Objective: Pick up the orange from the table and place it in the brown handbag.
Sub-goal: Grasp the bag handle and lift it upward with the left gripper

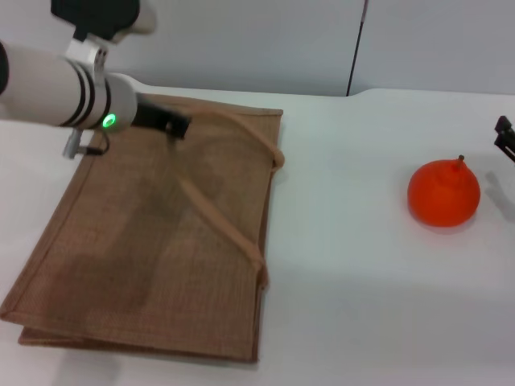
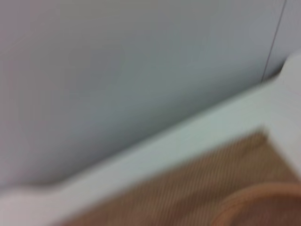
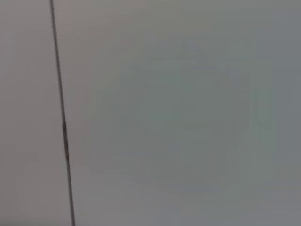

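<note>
The orange (image 1: 443, 193) sits on the white table (image 1: 346, 265) at the right, stem up. The brown handbag (image 1: 161, 233) lies flat on the table at the left, its one visible loop handle running back over it to my left gripper. My left gripper (image 1: 165, 119) is closing on the handle, above the bag. The left wrist view shows the bag's weave (image 2: 188, 193) and part of a handle (image 2: 254, 200). Only a dark tip of my right gripper (image 1: 504, 137) shows at the right edge, just beyond the orange. The right wrist view shows only wall.
A grey wall (image 1: 265, 40) with a dark vertical seam (image 1: 355, 48) stands behind the table's far edge. Bare tabletop lies between the bag and the orange.
</note>
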Robot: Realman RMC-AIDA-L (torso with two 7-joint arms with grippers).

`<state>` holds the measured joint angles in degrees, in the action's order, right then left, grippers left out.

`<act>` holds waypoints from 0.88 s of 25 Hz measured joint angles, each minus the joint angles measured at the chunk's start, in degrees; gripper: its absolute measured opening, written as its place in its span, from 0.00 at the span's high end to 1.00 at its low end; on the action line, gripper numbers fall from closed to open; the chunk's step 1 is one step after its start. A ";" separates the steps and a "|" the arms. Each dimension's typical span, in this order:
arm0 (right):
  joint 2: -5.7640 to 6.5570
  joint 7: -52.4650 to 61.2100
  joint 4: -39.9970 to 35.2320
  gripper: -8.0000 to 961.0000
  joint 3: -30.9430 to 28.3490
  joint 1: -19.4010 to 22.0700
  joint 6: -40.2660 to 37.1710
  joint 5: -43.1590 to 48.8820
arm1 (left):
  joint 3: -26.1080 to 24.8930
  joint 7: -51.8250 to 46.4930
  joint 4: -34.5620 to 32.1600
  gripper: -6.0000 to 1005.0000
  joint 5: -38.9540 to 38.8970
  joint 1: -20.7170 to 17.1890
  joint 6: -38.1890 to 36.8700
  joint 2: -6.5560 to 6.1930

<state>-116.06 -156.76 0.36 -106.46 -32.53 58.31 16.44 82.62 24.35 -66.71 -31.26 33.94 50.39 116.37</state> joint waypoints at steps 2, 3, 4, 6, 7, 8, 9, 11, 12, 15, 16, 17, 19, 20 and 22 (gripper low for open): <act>0.04 -0.04 0.00 0.08 0.52 -0.03 -0.10 0.00 | 0.82 0.38 -6.35 0.86 -0.27 -2.38 -0.14 0.03; 0.05 -0.04 0.01 0.08 0.55 -0.04 -0.33 0.00 | 1.11 0.57 -9.39 0.86 -0.28 -3.53 -0.22 0.03; 0.05 -0.02 0.08 0.08 0.58 -0.07 -0.76 -0.01 | 1.32 0.75 -12.68 0.86 -0.36 -4.84 -0.27 0.03; 0.08 0.00 0.33 0.08 0.59 -0.11 -2.20 -0.05 | 1.51 1.38 -18.89 0.86 -0.88 -7.60 -0.30 -0.03; 0.10 -0.02 0.46 0.08 0.60 -0.14 -2.88 -0.06 | 1.49 1.83 -21.30 0.86 -1.36 -8.73 -0.29 -0.07; 0.11 -0.08 0.53 0.08 0.60 -0.14 -3.36 -0.07 | 1.41 2.41 -23.91 0.86 -1.97 -9.92 -0.29 -0.11; 0.11 -0.14 0.56 0.08 0.61 -0.15 -3.61 -0.08 | 1.24 3.11 -26.47 0.86 -2.78 -11.06 -0.25 -0.12; 0.15 -0.17 0.57 0.08 0.65 -0.16 -3.78 -0.08 | 0.90 4.16 -30.67 0.86 -4.10 -12.90 0.02 -0.18; 0.21 -0.13 0.59 0.08 0.84 -0.16 -3.79 -0.07 | 0.78 4.57 -32.69 0.86 -4.61 -13.59 0.31 -0.20; 0.33 0.01 0.65 0.08 2.27 -0.34 -3.80 0.05 | 0.53 5.42 -37.98 0.86 -5.39 -15.10 1.58 -0.22; 0.36 0.03 0.65 0.08 2.55 -0.48 -3.80 0.05 | 0.47 5.61 -39.69 0.86 -5.52 -15.47 2.15 -0.22; 0.38 0.22 0.65 0.08 2.74 -0.65 -3.82 0.06 | 0.41 5.75 -41.07 0.86 -5.63 -15.71 2.70 -0.21; 0.41 1.39 0.64 0.08 2.84 -0.78 -3.82 0.07 | 0.38 6.07 -43.30 0.86 -6.09 -16.01 3.58 -0.16; 0.49 2.38 0.69 0.08 3.02 -0.79 -3.82 0.08 | 0.38 6.32 -43.97 0.86 -6.47 -16.15 3.93 -0.17; 0.72 4.12 0.86 0.08 3.61 -0.79 -3.76 0.09 | 0.33 6.78 -45.25 0.86 -7.17 -16.50 4.53 -0.20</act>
<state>-115.34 -152.63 1.23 -102.86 -33.32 54.55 16.52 82.96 31.13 -111.96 -38.43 17.43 54.93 116.17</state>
